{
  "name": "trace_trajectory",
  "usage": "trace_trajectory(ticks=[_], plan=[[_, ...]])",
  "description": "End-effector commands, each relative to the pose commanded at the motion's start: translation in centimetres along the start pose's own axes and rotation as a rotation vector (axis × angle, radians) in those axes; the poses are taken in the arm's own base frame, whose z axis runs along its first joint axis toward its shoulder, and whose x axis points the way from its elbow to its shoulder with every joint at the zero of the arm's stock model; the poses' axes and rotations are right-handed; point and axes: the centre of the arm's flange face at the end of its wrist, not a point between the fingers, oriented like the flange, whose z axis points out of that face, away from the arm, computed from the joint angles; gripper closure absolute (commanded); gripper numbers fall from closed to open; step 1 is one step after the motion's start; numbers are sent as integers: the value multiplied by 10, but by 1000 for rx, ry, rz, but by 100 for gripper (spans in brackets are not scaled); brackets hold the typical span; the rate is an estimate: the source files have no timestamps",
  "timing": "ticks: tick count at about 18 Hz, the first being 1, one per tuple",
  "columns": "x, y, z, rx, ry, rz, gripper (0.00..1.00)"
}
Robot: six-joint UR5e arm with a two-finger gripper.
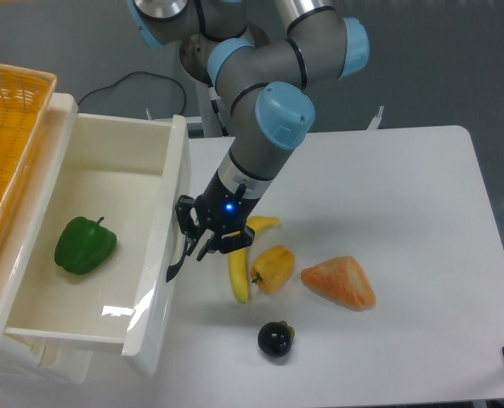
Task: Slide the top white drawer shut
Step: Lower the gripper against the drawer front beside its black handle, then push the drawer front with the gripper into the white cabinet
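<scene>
The top white drawer (162, 255) is pulled out from the white cabinet at the left, a green pepper (84, 245) lying inside it. Its black curved handle (178, 259) hangs on the front panel. My gripper (199, 238) sits right against that front panel, beside the handle, with its dark fingers close together and nothing visibly held between them. Whether the fingertips touch the panel or the handle is hard to tell.
An orange woven basket (9, 127) rests on top of the cabinet at the far left. On the table to the right of the gripper lie a banana (238, 272), a yellow pepper (273, 268), an orange wedge-shaped item (341, 283) and a black round fruit (275, 339).
</scene>
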Motion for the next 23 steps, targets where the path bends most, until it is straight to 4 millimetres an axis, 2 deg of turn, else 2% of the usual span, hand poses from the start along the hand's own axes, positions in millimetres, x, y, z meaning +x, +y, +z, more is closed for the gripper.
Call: trace_trajectory(ticks=[14,23], plan=[[17,-3,-3,15,16,17,74],[36,-6,8,4,35,29,74]])
